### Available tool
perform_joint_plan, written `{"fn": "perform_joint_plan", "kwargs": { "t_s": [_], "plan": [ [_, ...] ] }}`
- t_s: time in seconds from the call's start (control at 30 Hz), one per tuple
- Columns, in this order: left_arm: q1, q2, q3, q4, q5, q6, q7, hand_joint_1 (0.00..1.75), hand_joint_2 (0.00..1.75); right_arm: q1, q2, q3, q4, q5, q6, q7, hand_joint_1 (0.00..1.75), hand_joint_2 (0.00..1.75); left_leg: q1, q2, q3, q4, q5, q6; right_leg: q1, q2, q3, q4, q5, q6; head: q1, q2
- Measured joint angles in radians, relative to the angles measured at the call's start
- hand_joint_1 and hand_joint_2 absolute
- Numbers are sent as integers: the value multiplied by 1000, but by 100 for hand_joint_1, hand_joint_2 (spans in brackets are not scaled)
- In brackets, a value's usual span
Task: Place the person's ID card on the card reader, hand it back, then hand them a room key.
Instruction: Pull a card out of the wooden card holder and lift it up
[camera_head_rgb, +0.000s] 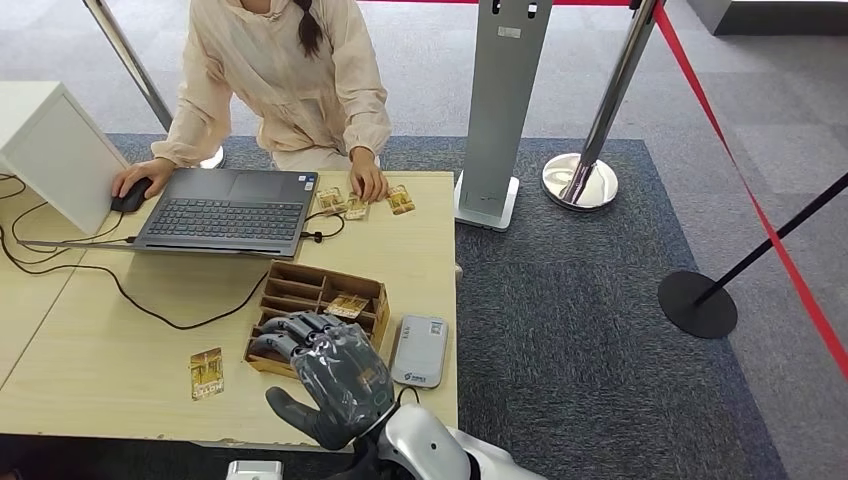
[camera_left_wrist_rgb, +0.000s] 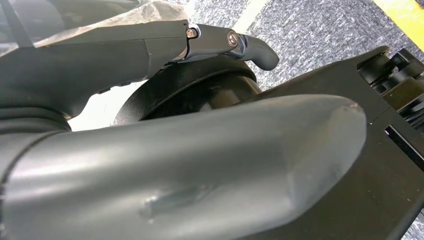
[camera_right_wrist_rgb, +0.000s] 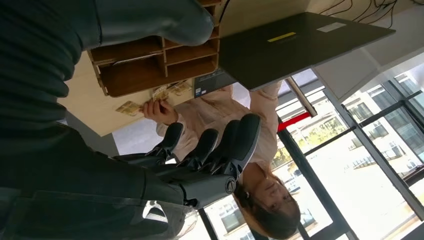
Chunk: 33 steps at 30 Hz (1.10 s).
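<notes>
right hand (camera_head_rgb: 335, 375): hovers above near end of wooden organizer, fingers spread and lightly curled, nothing in it; right wrist view shows fingers (camera_right_wrist_rgb: 240, 142) apart, empty
left hand (camera_left_wrist_rgb: 150, 165): hangs by robot's body in left wrist view; thumb and one finger visible, whether fingers are apart or closed cannot tell
wooden organizer (camera_head_rgb: 300, 295): on table front of laptop, several compartments; one patterned card (camera_head_rgb: 347, 305) lies in a far-right compartment
card reader (camera_head_rgb: 420, 350): white-grey flat device, just right of organizer, near table's right edge; nothing on it
card on table (camera_head_rgb: 207, 373): yellowish card, lies flat left of organizer, near front edge, apart from hand
person (camera_head_rgb: 290, 90): seated at far side, beige jacket; one hand on mouse (camera_head_rgb: 130, 195), other hand (camera_head_rgb: 368, 183) resting on cards
cards by person (camera_head_rgb: 345, 203): several spread at far table edge, right of laptop; which is the ID cannot tell
laptop (camera_head_rgb: 225, 210): open, dark, between person and organizer
</notes>
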Motion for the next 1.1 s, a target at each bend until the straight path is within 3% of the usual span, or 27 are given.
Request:
{"fn": "perform_joint_plan", "kwargs": {
  "t_s": [0.4,0.6,1.1],
  "plan": [
    [-2,4,0,0,-3,-11,3,0,0,-21,61,31,84,-39,3,-30,39,175,0,0,0,0,0,0,0,0,0,0,0,0,0,0],
    [-3,6,0,0,-10,-19,8,0,0,-38,89,45,149,-51,-21,-22,65,175,0,0,0,0,0,0,0,0,0,0,0,0,0,0],
    [-5,6,-1,0,-11,-25,17,0,0,-35,96,28,361,-67,-58,35,68,175,0,1,0,0,0,0,0,0,0,0,0,0,0,0]
  ]
}}
